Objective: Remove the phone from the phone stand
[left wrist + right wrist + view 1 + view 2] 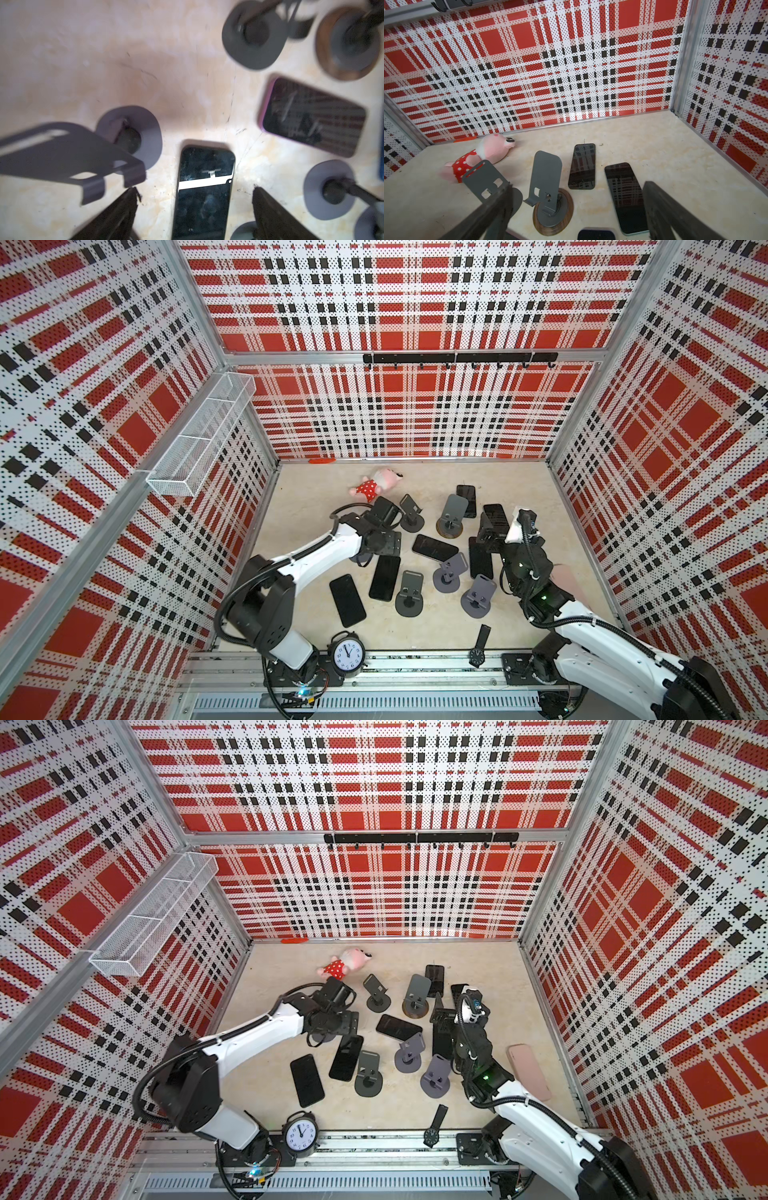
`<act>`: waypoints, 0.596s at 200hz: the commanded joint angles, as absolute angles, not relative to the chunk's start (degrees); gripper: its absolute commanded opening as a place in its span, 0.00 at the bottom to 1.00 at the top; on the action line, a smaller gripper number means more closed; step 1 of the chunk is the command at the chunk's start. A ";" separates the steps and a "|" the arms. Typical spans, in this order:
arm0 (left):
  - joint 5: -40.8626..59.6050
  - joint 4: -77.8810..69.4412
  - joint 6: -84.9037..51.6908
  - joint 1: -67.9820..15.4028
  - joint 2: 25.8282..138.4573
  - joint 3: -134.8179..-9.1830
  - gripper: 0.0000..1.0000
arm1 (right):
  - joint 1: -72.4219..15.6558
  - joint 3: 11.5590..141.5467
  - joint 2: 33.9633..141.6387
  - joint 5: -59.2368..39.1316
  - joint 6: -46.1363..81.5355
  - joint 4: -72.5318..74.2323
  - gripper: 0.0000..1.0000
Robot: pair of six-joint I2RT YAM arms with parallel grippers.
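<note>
1. The phone (204, 193) lies flat and face up on the table (83, 52), just beside the empty phone stand (68, 153) and clear of its cradle. The removal looks done.
2. The left claw (195, 190) straddles the phone with its fingers apart, gripping nothing. A crooked lift could clip the phone's edge and drag it. It could also knock the stand's lip, which is close to one finger.
3. The phone is black, slim and glossy, its screen smudged and dusty, with a white band across it.
4. The right claw (578, 186), well apart from that stand, hangs wide apart and empty.
</note>
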State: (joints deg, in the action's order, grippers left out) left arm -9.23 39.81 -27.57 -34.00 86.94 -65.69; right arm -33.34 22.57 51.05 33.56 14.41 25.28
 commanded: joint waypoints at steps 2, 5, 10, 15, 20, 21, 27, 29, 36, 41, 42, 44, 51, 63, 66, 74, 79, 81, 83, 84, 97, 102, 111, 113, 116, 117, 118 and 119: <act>-17.08 36.55 -30.14 -31.84 80.21 -67.80 0.92 | -32.98 25.69 52.71 35.75 11.10 23.59 1.00; -18.53 36.15 -30.22 -31.53 79.57 -67.92 0.93 | -32.84 25.93 53.04 35.38 10.59 23.57 1.00; -20.71 35.43 -30.40 -31.03 78.19 -67.98 0.93 | -32.58 26.40 53.52 34.62 9.76 23.49 1.00; -22.70 34.56 -30.57 -30.59 76.94 -67.83 0.94 | -32.36 26.85 54.01 33.93 9.10 23.26 1.00; -24.62 33.45 -30.74 -30.08 75.82 -67.42 0.99 | -31.95 27.46 54.38 33.42 8.41 22.85 1.00; -24.97 33.25 -30.75 -30.03 75.48 -67.33 1.00 | -31.93 27.57 54.44 33.37 8.29 22.76 1.00; -26.61 31.54 -30.89 -29.45 74.04 -66.64 0.98 | -31.38 28.37 54.94 33.02 7.73 22.01 1.00; -27.04 30.93 -30.86 -29.27 73.62 -66.32 0.98 | -31.25 28.63 55.00 33.02 7.62 21.70 1.00; -27.60 28.56 -30.85 -28.57 72.09 -64.83 0.98 | -30.82 29.76 54.95 32.41 7.72 19.05 1.00; -27.57 26.08 -30.87 -28.05 70.95 -63.69 0.98 | -30.47 30.11 54.55 31.19 7.58 17.78 1.00; -27.58 25.69 -30.86 -28.00 70.76 -63.40 0.98 | -30.26 30.09 54.39 30.80 7.52 17.59 1.00; -27.57 24.68 -31.01 -27.85 70.45 -62.92 0.98 | -29.89 30.04 54.11 30.11 7.42 17.45 1.00; -27.54 21.78 -32.08 -27.51 69.11 -61.19 0.98 | -28.21 29.71 53.24 25.73 7.68 17.39 1.00; -27.64 17.46 -33.19 -27.52 67.43 -58.92 0.98 | -22.86 30.42 52.35 18.42 10.74 15.40 1.00; -28.39 16.67 -33.53 -27.76 67.15 -58.58 0.98 | -21.41 30.72 52.38 16.73 11.40 14.67 1.00; -32.56 16.14 -35.24 -28.63 66.73 -57.86 0.98 | -17.89 31.51 52.76 12.70 13.03 13.09 1.00; -35.84 16.17 -36.21 -29.21 66.71 -57.71 0.98 | -15.46 31.70 53.05 10.20 13.62 12.77 1.00; -37.33 16.17 -36.54 -29.43 66.71 -57.58 0.98 | -14.59 31.79 53.14 9.25 13.78 12.75 1.00; -38.31 16.17 -36.71 -29.55 66.73 -57.53 0.98 | -13.71 31.81 53.21 8.31 13.90 12.66 1.00; -39.02 16.17 -36.72 -29.63 66.72 -57.37 0.98 | -13.27 31.81 53.24 7.85 13.98 12.61 1.00; -46.43 14.40 -36.60 -30.80 66.87 -56.00 0.98 | -7.58 30.76 53.41 3.52 16.02 14.35 1.00; -49.20 12.71 -34.92 -31.32 66.97 -54.87 0.98 | -5.22 29.96 53.64 1.44 17.39 15.71 1.00; -51.80 6.39 -29.31 -31.73 66.84 -51.39 0.98 | -1.25 28.32 54.81 -2.03 19.82 19.74 1.00; -52.17 4.98 -27.63 -31.73 66.87 -50.60 0.98 | -0.42 27.98 55.12 -2.62 20.27 20.69 1.00; -52.32 2.80 -25.76 -31.66 66.93 -49.45 0.98 | 0.52 27.55 55.71 -3.32 20.78 21.77 1.00; -52.35 2.15 -25.23 -31.65 66.95 -49.02 0.98 | 0.87 27.44 55.98 -3.42 20.94 22.00 1.00; -52.37 1.56 -24.48 -31.60 66.96 -48.73 0.98 | 1.23 27.39 56.20 -3.64 21.02 22.25 1.00; -52.38 0.08 -23.93 -31.49 66.97 -48.27 0.98 | 1.58 27.36 56.45 -3.80 21.14 22.46 1.00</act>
